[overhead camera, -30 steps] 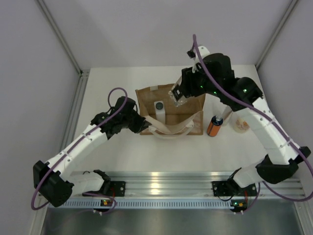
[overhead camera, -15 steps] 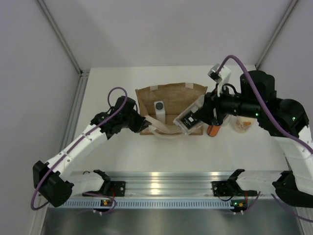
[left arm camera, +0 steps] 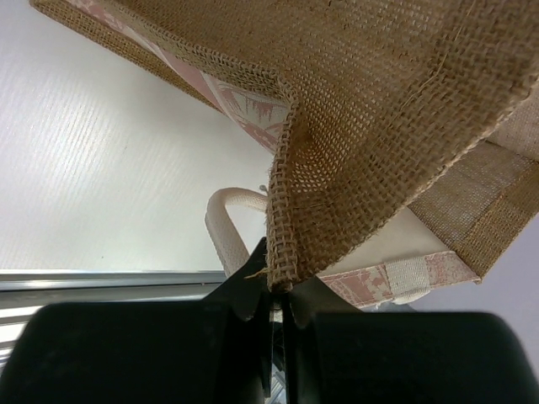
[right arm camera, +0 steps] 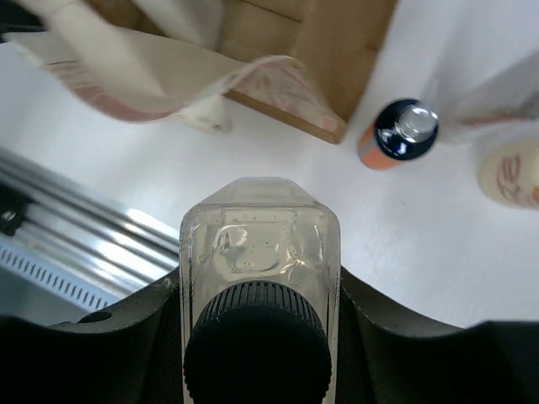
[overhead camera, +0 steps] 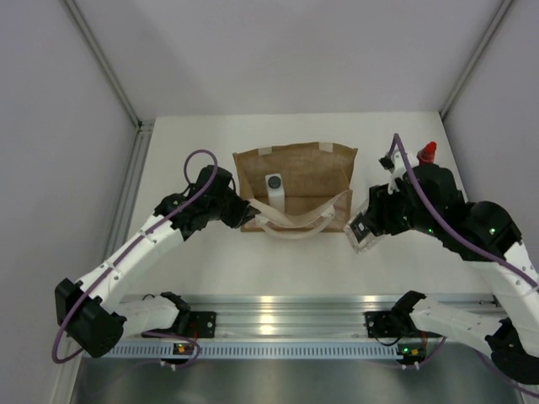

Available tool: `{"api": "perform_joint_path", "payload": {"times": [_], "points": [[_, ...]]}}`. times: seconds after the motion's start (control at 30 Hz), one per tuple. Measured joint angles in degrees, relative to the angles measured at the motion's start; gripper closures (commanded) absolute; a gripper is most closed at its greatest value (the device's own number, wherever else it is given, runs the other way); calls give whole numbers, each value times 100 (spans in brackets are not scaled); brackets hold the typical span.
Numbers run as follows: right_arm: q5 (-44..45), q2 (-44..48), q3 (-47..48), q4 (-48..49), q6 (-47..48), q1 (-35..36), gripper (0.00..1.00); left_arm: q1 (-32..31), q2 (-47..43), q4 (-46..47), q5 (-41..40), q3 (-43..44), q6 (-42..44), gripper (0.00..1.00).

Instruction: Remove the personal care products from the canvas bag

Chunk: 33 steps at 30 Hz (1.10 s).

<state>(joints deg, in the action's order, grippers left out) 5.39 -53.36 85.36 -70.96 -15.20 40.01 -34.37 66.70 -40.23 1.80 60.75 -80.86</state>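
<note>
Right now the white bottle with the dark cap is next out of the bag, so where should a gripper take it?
Probably across its upper body just below the cap, coming straight down through the open mouth of the canvas bag: the white bottle seems to stand cap-up inside, walls around it, so only its top is reachable.

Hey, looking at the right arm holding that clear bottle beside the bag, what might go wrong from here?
Setting the clear bottle down may topple the orange bottle or cream bottle close by. The left fingers pinch the canvas bag only by a woven corner; it may slip loose.
</note>
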Motion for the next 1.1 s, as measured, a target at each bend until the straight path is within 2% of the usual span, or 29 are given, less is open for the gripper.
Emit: {"api": "perform_joint_path", "payload": {"times": [0.23, 0.37, 0.57, 0.83, 0.9, 1.03, 1.07, 1.1], "points": [[1641, -7, -1132, -9, -1154, -260, 100, 0, 0, 0, 2, 2, 2, 100], [2240, 9, -1792, 227, -1456, -647, 100, 0, 0, -2, 7, 2, 2, 100], [1878, 114, -3333, 1432, -1279, -1980, 100, 2, 11, -2, 26, 2, 4, 100], [1556, 170, -4120, 2450, -1021, -2334, 100, 2, 33, 0, 50, 2, 28, 100], [1532, 208, -4251, 2697, -1001, -2334, 94, 2, 33, -2, 50, 2, 35, 100], [1532, 332, -4494, 2979, -994, -2334, 70, 7, 33, -2, 52, 2, 46, 100], [1532, 356, -4520, 3010, -990, -2337, 56, 7, 33, 0, 52, 2, 46, 100], [1534, 385, -4542, 3032, -990, -2339, 48, 7, 33, 0, 52, 2, 46, 100]]}}
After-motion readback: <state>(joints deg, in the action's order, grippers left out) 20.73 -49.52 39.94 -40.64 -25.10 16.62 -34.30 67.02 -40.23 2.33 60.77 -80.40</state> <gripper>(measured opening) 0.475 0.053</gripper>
